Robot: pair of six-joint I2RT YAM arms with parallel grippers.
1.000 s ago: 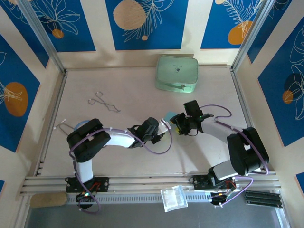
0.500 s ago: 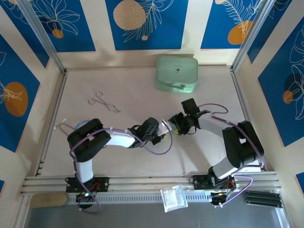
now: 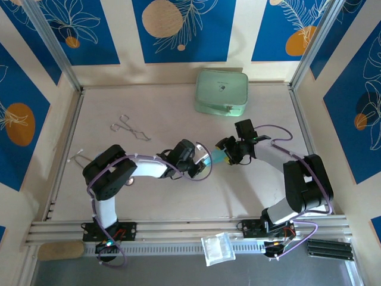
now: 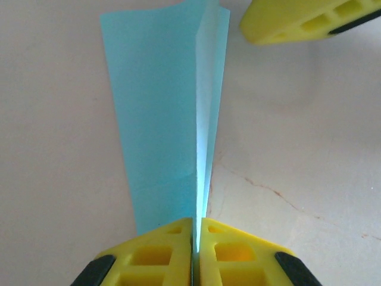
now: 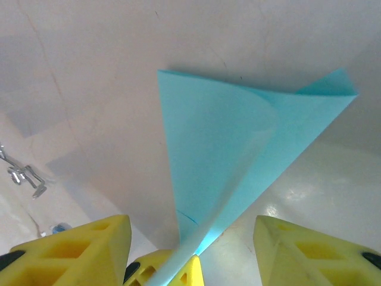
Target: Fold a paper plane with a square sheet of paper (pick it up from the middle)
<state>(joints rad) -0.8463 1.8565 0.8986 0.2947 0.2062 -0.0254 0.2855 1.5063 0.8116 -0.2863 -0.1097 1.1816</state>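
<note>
The sky-blue paper, folded lengthwise into a narrow pointed paper plane (image 3: 215,157), hangs just above the table's middle. My left gripper (image 3: 201,159) is shut on its narrow end. In the left wrist view the crease (image 4: 201,143) runs straight out from the left gripper (image 4: 197,221), with one flap (image 4: 152,119) spreading left. My right gripper (image 3: 226,150) faces it from the right, open. In the right wrist view the right gripper (image 5: 191,225) straddles the paper (image 5: 232,143) without touching it. One right finger (image 4: 297,21) shows beside the paper's far end.
A mint-green case (image 3: 221,92) stands at the back of the table. Metal tongs (image 3: 130,127) lie at the left rear and also show as a small metal piece (image 5: 24,176). A clear plastic bag (image 3: 216,248) rests on the front rail.
The right jaws have opened off the paper and drawn back to the right. The left gripper has closed tighter on the paper.
</note>
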